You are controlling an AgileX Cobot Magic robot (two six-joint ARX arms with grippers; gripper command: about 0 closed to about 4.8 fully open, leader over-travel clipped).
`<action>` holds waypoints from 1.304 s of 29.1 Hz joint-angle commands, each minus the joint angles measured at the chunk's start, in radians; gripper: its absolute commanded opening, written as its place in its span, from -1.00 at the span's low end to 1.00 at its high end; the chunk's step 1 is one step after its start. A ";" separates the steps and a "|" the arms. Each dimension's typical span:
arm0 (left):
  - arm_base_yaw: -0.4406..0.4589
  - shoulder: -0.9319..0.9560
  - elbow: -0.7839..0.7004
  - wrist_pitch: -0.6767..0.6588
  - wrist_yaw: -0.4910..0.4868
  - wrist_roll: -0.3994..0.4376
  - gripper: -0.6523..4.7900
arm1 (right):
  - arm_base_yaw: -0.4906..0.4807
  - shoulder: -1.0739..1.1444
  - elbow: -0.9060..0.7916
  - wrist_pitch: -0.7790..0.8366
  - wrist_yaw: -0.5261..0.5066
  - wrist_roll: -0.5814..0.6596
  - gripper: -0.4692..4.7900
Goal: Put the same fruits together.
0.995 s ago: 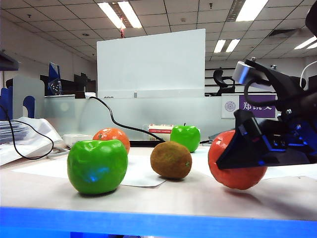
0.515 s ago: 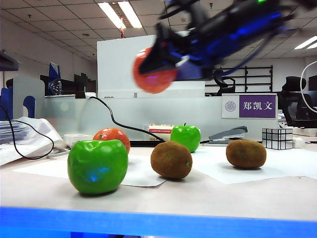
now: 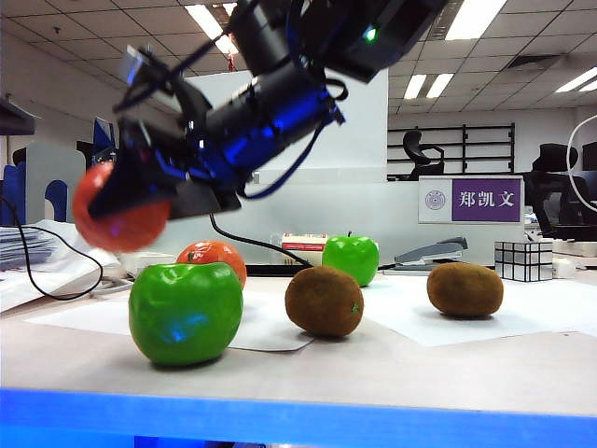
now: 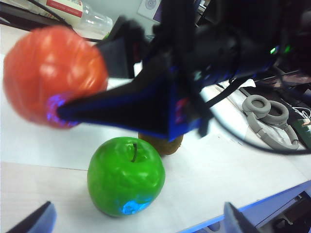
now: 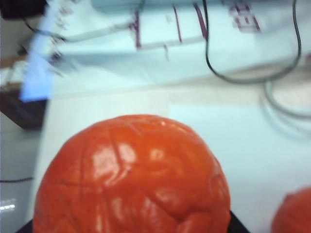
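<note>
Right gripper [image 3: 126, 201] jaws around orange [image 3: 119, 207]; second orange [image 5: 294, 213] beneath.

A purple nameplate [image 3: 471, 200] on the office partition behind the bench reads 郑凯文 in white characters, beside a round emblem too small to read. No other text is legible.

Mirror cube [image 3: 523, 260] and stapler [image 3: 429, 254] at far right of my desk [image 3: 392, 369]; headphones [image 4: 270, 120] beside it; black cable [image 3: 229, 233] trailing behind.
</note>
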 commanded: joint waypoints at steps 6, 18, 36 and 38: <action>0.000 -0.002 0.003 0.009 -0.003 0.000 1.00 | 0.009 0.059 0.055 0.049 0.154 -0.070 -0.85; 0.000 -0.001 0.003 0.010 -0.011 0.000 1.00 | 0.027 0.168 0.232 -0.126 0.227 -0.101 -0.85; 0.000 -0.002 0.003 0.009 -0.063 0.130 1.00 | 0.050 0.213 0.232 -0.153 0.295 -0.131 -0.85; 0.000 -0.002 0.003 0.009 -0.110 0.174 1.00 | 0.050 0.213 0.232 -0.154 0.296 -0.135 -0.85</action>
